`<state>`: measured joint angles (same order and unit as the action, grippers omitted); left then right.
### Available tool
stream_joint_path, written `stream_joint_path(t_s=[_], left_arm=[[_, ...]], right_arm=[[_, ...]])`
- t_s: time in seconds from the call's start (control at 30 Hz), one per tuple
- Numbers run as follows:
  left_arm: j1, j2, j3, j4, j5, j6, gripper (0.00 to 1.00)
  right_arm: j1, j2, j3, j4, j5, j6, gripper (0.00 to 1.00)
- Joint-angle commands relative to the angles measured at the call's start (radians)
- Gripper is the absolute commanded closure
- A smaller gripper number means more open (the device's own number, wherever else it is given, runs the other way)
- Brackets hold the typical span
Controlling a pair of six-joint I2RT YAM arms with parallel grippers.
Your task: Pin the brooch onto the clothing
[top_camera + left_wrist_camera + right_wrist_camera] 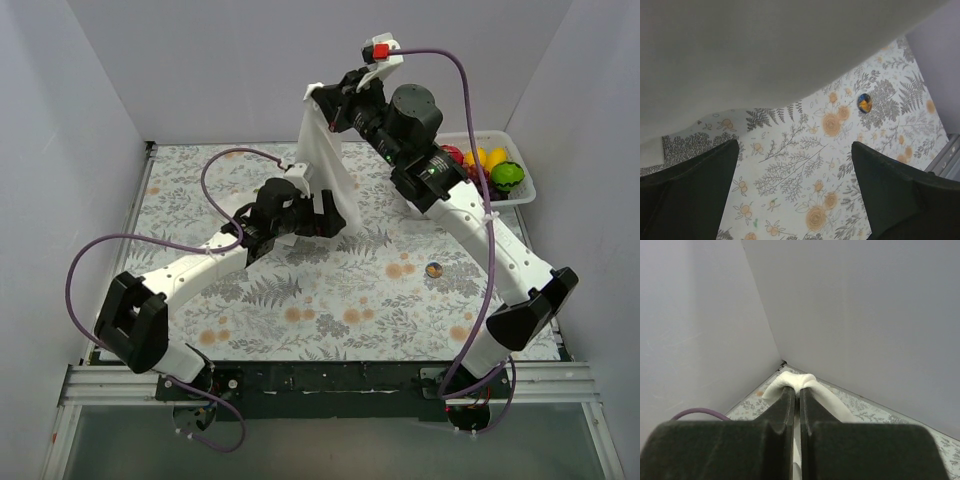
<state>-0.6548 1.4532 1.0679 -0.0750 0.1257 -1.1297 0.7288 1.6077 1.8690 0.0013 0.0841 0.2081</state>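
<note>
The clothing (325,160), a white T-shirt, hangs bunched in a long drape above the table's back half. My right gripper (328,100) holds it up by its top end. In the right wrist view the two fingers (788,410) are shut on a fold of the white cloth (799,381). My left gripper (325,215) is beside the shirt's lower end, open with nothing between its jaws. In the left wrist view the clothing (765,55) fills the upper part above that open gripper (795,170). The brooch (433,270), small and dark blue, lies on the table to the right, and the brooch (864,102) also shows beyond the cloth's edge.
A white basket (527,190) of coloured fruit stands at the back right corner. The floral tablecloth (330,310) covers the table. Grey walls close in the left, back and right sides. Purple cables loop from both arms.
</note>
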Motion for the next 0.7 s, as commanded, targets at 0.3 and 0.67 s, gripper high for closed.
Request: stream_joint_path(t_s=[0.3,0.67], left_arm=[[0.073,0.168,-0.04,-0.08,-0.058,0.059,0.29],[0.256,0.375,0.419,-0.124,-0.087,0.125,0.33]], right_arm=[[0.006,-0.244,-0.091,0.224,0.094,-0.058,0.99],[0.012,-0.414,-0.477,0.218,0.161,0.027,0.99]])
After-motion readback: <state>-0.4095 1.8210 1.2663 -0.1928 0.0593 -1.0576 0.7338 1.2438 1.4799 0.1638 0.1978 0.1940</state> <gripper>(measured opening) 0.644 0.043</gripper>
